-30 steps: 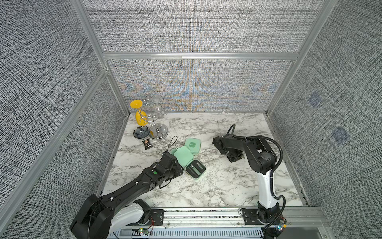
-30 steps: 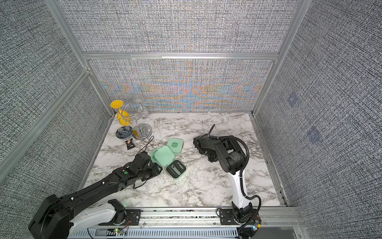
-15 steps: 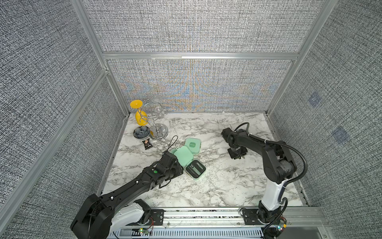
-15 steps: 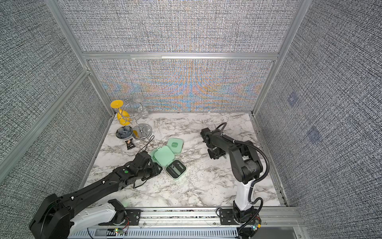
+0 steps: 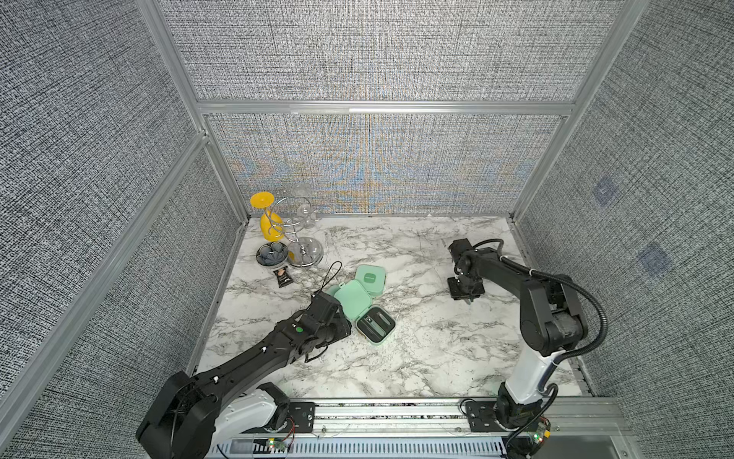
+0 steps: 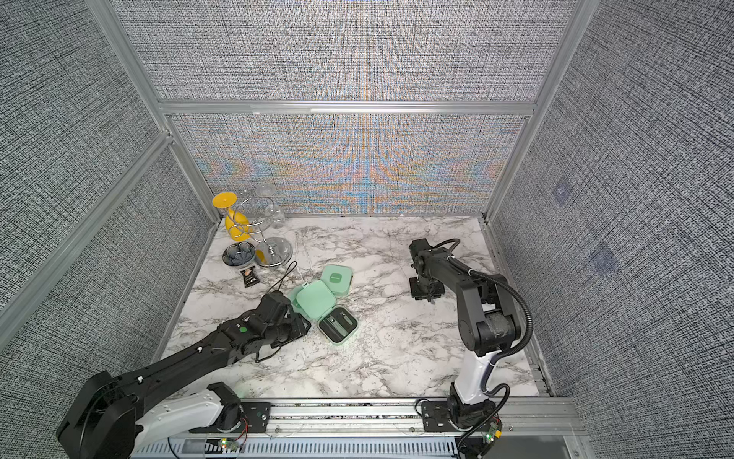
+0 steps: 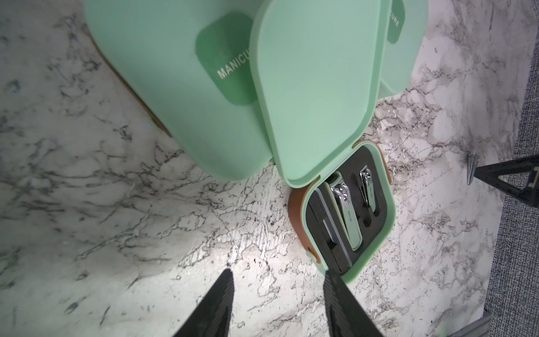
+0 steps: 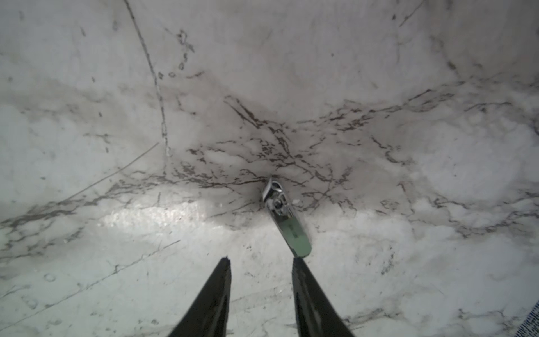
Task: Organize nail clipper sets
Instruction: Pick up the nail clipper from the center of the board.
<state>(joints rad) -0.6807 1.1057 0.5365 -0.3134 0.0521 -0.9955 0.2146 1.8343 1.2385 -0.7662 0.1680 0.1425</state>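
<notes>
Top views are filled at the near edge by the marble counter (image 5: 417, 357), and the left arm (image 5: 258, 357) is stretched low across it. In the left wrist view the left end effector (image 7: 277, 271) is seen partly open, and nothing is gripped by it; only bare counter is seen in the gap. One of its dark fingers (image 7: 344, 303) is placed right at the near corner of the open case (image 7: 388, 216), but it cannot be told if the case is touched.

A black inside is shown in this mint-green case. Two clippers are laid in it side by side, a big clipper (image 7: 348, 216) and a small clipper (image 7: 368, 189). The lid (image 7: 315, 87) is swung up and back on its hinge. Behind it two more green cases are seen shut. The hidden closed case (image 7: 163, 73) is partly covered by the lid, and the far closed case (image 5: 370, 278) is set just beside it. All three cases are bunched near the middle of the counter.

Off to the right, well apart from the cases, the right end effector (image 8: 260, 259) is pointed down at the counter. It is held open and nothing is gripped. A loose clipper (image 8: 287, 221) is laid flat just past one fingertip, with its green end nearly at that tip.

Farther back on the left, a small black snack packet (image 5: 284, 278) is laid down. Behind it a dark flower-shaped dish (image 5: 271, 254) is set, and a wire stand (image 5: 304, 254) with a yellow glass (image 5: 270, 226) is kept in the far corner
</notes>
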